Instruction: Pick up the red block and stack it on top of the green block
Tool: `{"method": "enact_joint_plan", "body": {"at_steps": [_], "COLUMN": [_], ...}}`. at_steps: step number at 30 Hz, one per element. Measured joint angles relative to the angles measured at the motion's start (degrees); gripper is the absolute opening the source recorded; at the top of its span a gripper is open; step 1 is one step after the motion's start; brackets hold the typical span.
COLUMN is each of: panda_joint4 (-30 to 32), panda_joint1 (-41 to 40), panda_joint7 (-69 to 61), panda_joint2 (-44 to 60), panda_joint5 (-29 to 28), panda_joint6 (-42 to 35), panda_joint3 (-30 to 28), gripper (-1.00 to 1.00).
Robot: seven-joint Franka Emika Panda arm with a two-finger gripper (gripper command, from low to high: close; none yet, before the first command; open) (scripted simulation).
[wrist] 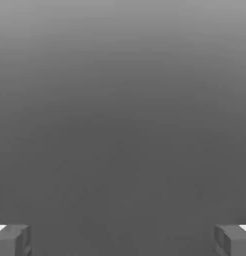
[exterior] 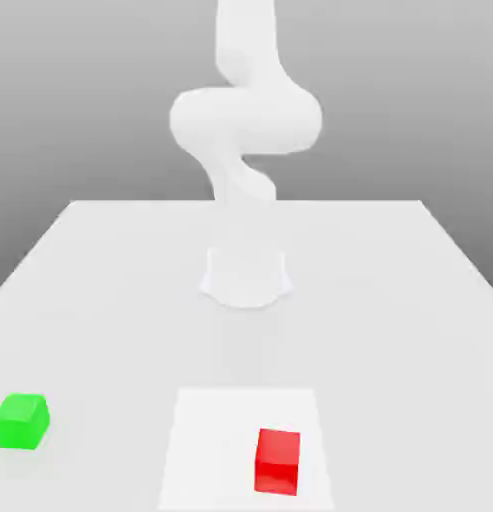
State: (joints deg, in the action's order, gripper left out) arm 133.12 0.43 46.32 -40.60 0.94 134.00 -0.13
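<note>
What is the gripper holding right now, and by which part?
Nothing. In the hand view the gripper is open, with no object between its fingertips. The red block and green block both sit on the table.
</note>
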Motion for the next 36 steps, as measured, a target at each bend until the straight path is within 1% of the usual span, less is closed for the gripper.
{"method": "enact_joint_plan", "body": {"at_steps": [8, 14, 18, 23, 28, 29, 36], "panda_joint4": [4.32, 7.50, 9.63, 12.28, 11.47, 11.23, 11.19], "panda_joint1": [1.02, 1.43, 1.76, 2.55, 3.25, 3.30, 3.23], "panda_joint7": [2.01, 4.49, 6.98, 11.24, 12.46, 12.53, 12.69], "panda_joint2": [17.01, 29.47, 37.75, 48.06, 58.42, 60.13, 60.38], "panda_joint5": [2.46, 2.87, 1.96, -0.79, -1.88, -1.95, -2.13], "panda_joint6": [7.16, 12.45, 16.01, 20.51, 28.47, 29.90, 30.12], "panda_joint3": [0.51, 1.53, 2.10, 1.79, 1.03, 0.96, 1.01], "gripper": [0.00, 0.00, 0.00, 0.00, 0.00, -1.00, -1.00]}}
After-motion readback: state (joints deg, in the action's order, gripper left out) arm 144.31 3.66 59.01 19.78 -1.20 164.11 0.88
